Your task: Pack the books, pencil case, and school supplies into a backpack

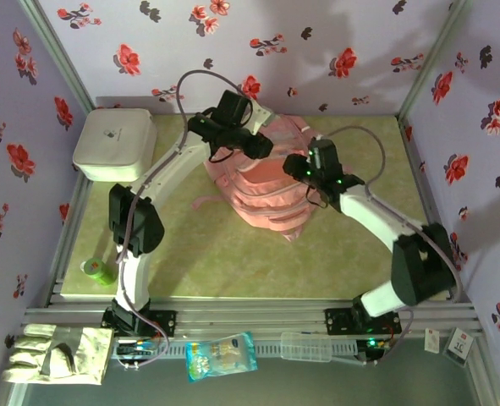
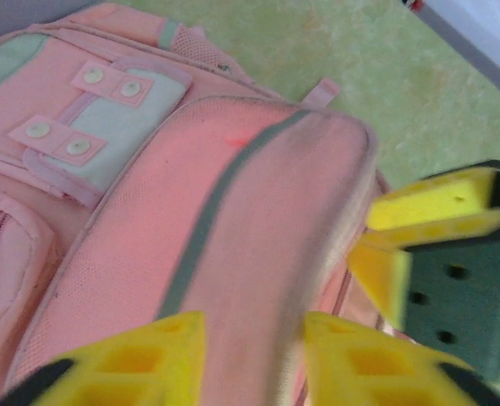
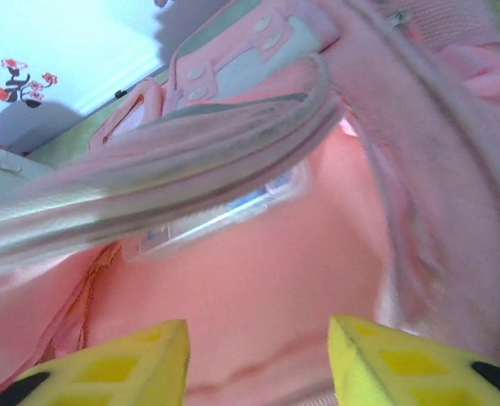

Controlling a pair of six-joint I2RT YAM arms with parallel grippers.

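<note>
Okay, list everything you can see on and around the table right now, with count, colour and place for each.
backpack: 1, pink, middle of table
clear packet: 1, pale blue contents, inside backpack opening
roll: 1, green, near left table edge
box: 1, white, far left corner
gloves: apparently a pair, pale, beyond near rail, left
bag: 1, blue-white, beyond near rail, centre
clear container: 1, right of bag
left fingers: 2, yellow, apart, over backpack's front
right fingers: 2, yellow, apart, at backpack opening

Left end effector jaws parted; right end effector close beside it, apparently parted too.
</note>
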